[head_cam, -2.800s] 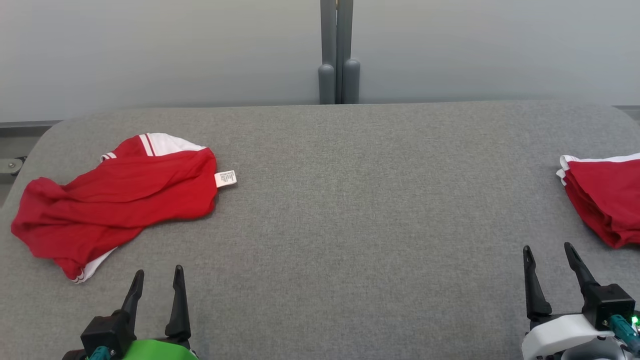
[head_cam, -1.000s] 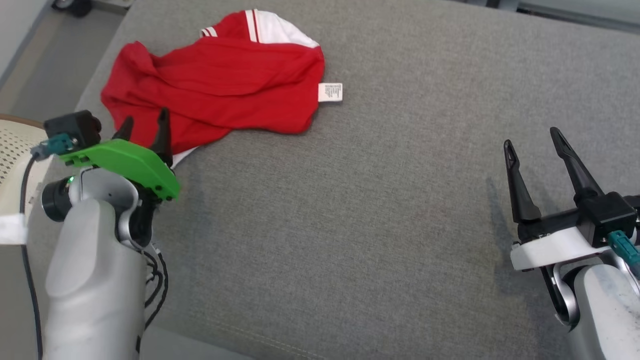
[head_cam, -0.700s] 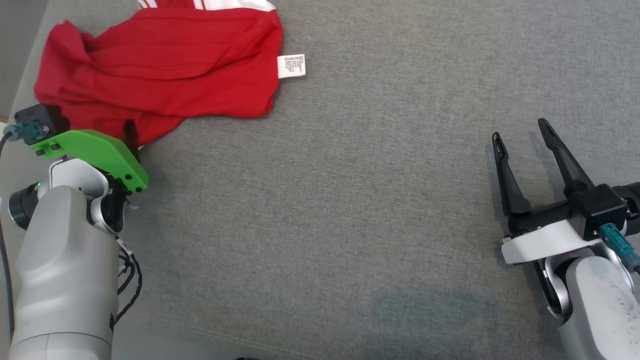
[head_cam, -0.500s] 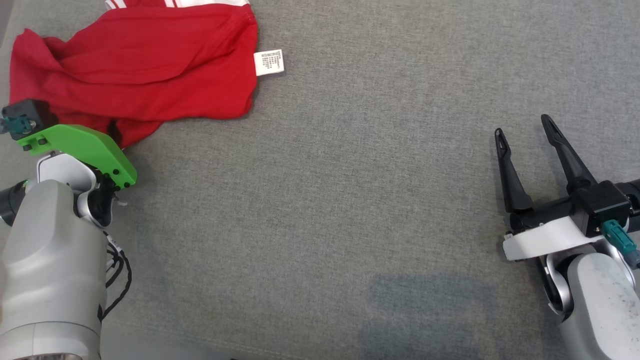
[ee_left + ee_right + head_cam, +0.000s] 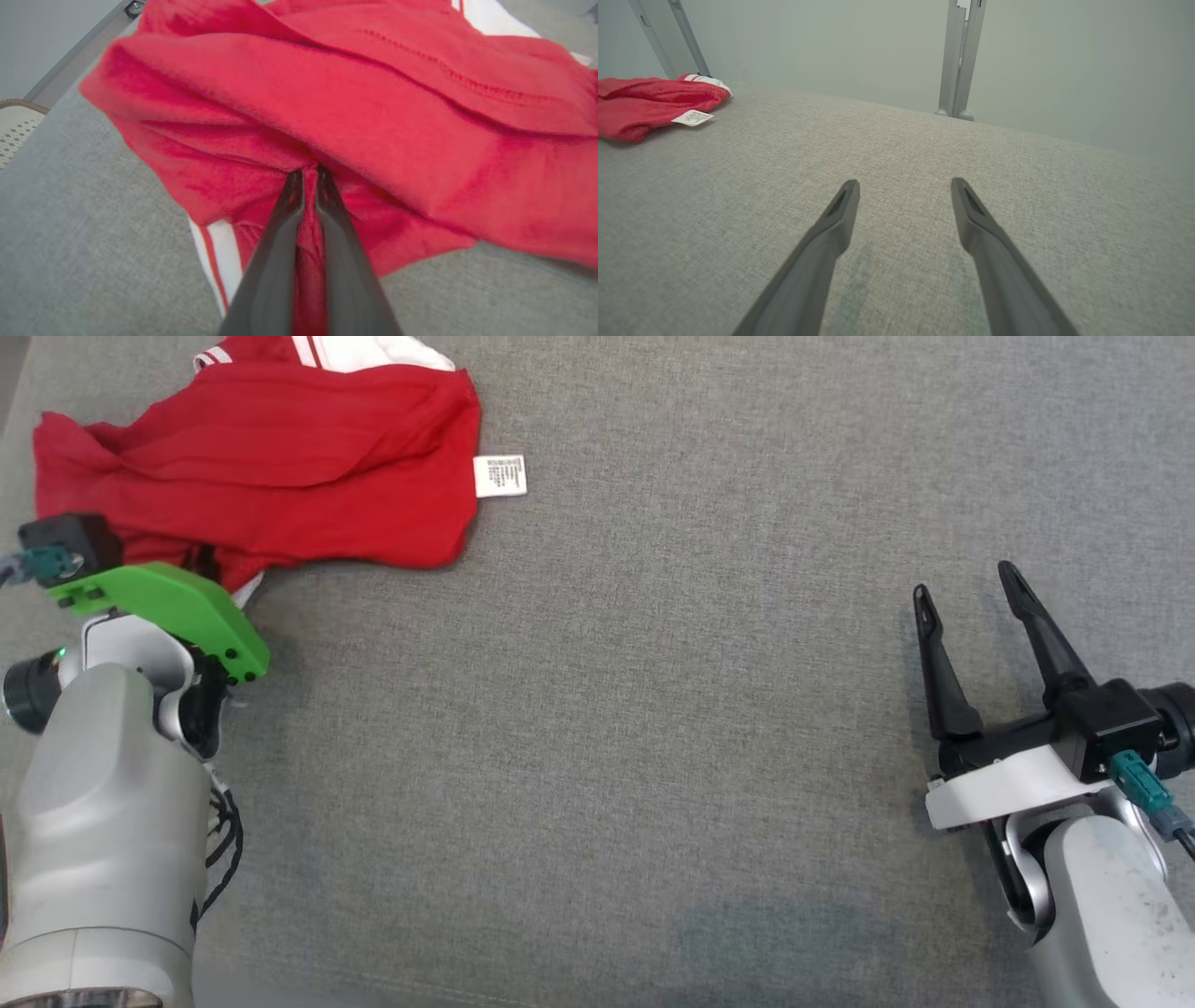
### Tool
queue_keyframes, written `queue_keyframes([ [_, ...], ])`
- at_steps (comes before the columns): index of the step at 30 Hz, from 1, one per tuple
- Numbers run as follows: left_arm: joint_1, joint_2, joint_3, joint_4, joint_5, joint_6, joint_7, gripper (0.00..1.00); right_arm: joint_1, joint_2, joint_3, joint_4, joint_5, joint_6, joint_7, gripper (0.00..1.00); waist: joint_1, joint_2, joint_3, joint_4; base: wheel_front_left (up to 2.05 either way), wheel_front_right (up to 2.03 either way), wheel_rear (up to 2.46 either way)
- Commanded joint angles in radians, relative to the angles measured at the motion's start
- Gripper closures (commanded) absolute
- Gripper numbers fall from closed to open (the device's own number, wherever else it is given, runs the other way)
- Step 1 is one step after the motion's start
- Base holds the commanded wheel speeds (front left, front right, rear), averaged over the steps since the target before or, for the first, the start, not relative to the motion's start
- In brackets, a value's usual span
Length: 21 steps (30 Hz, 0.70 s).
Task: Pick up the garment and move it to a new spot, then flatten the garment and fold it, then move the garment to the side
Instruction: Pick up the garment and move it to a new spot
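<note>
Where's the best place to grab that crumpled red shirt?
Its near edge by the white-striped hem, coming low from the robot's side: the shirt bunches into a pinchable fold there. The left gripper is shut on that spot.

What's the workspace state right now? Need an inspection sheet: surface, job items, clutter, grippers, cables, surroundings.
Surface: grey fabric tabletop, no stains or damage visible.
Job's things: red garment lies crumpled at the table's far left, with white trim; its white label sticks out on the right side.
Clutter: nothing seen.
Grippers: left gripper is shut on the garment's near edge. Right gripper is open, over the tabletop and well apart from the garment.
Cables: black cable loops beside the left forearm; teal connector sits at the right wrist.
Surroundings: pale wall and grey post stand behind the table.
</note>
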Motion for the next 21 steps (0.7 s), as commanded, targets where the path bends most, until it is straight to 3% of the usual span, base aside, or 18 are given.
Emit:
queue_keyframes([
  [1,-0.016,-0.007,-0.004,-0.011,0.007,-0.005,-0.008,1.00,0.011,0.002,-0.001,0.003,0.008,-0.001,-0.003,0.00,-0.0002,0.0000,-0.023,-0.001,0.00,0.00,0.00],
  [10,0.021,-0.034,-0.136,-0.278,0.026,-0.016,-0.003,1.00,0.044,0.050,0.001,0.016,0.020,-0.001,-0.003,0.00,-0.0002,0.0000,-0.122,-0.043,0.00,0.00,0.00],
  [21,0.211,-0.061,-0.286,-0.851,-0.009,-0.011,0.196,1.00,0.096,0.092,-0.040,0.008,0.034,-0.001,-0.003,0.00,-0.0002,0.0000,-0.210,-0.189,0.00,0.00,0.00],
])
